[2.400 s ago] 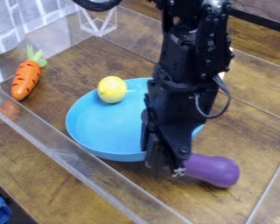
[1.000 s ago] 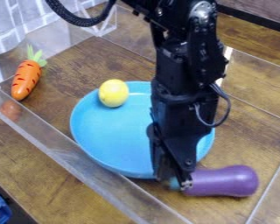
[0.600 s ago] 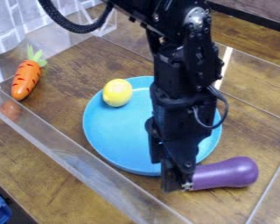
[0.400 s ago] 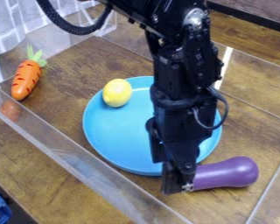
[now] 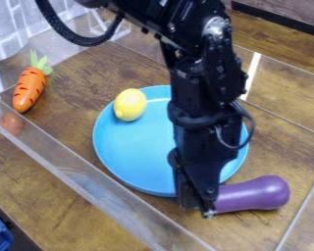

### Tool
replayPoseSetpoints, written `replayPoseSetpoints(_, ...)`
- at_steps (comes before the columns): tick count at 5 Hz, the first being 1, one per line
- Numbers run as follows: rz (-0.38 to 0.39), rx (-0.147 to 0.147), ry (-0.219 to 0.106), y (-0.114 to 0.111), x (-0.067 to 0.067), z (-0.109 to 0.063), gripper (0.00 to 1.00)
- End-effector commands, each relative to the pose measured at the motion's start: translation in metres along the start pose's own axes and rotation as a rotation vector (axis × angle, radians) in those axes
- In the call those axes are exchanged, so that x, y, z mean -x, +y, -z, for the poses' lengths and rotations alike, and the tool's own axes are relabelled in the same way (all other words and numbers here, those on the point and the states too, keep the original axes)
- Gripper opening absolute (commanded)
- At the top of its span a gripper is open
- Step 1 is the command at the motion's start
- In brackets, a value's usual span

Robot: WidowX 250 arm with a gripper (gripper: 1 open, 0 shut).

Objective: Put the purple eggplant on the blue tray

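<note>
Eggplant (image 5: 255, 194) off the tray (image 5: 122, 160), gripper (image 5: 196, 203) at its stem end.
Lying on the desk (image 5: 238, 232), just beyond the tray's rim, fat end pointing away from the tray. Can't tell whether fingertips are apart or clamped on the stem end; too dark and overlapped. Lifting on a tip-only hold could let the fat end swing or slip out. Dragging sideways could jam against the rim and shove the tray, maybe rolling the lemon (image 5: 130, 104).
</note>
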State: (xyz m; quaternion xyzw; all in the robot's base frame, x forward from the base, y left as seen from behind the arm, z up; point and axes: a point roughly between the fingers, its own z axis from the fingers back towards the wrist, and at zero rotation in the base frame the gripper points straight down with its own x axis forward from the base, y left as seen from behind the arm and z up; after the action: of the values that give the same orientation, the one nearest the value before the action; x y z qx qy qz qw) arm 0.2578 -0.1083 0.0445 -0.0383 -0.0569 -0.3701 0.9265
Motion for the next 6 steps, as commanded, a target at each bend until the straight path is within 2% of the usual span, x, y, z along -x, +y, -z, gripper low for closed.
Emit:
replayPoseSetpoints(1, -0.004, -0.007, -0.045, 0.0060, -0.0030, -0.0065, 0.00)
replayPoseSetpoints(2, 0.004, 0.004, -0.061, 0.0063, -0.0034, -0.0053, 1.00)
replayPoseSetpoints(3, 0.008, 0.018, -0.076, 0.0053, -0.0036, -0.0050, 0.00)
replayPoseSetpoints(6, 0.006, 0.066, -0.104, 0.0032, -0.0038, -0.0055, 0.00)
